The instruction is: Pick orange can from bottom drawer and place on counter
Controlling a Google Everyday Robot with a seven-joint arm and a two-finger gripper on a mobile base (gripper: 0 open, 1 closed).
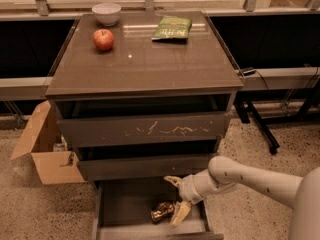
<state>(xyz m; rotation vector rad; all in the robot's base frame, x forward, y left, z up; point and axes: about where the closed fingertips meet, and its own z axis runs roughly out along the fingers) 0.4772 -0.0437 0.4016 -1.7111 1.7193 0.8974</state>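
Note:
The orange can (162,210) lies on its side in the open bottom drawer (120,211), near the middle right. My gripper (176,199) is open, reaching down into the drawer from the right. One fingertip (172,180) is up near the middle drawer's lower edge. The other finger (180,213) is down just right of the can, close to or touching it. The counter (150,59) is the glossy brown top of the cabinet above.
On the counter stand a red apple (103,39), a white bowl (106,13) and a green snack bag (172,27). An open cardboard box (45,149) sits on the floor left of the cabinet. A black stand leg (260,129) is at the right.

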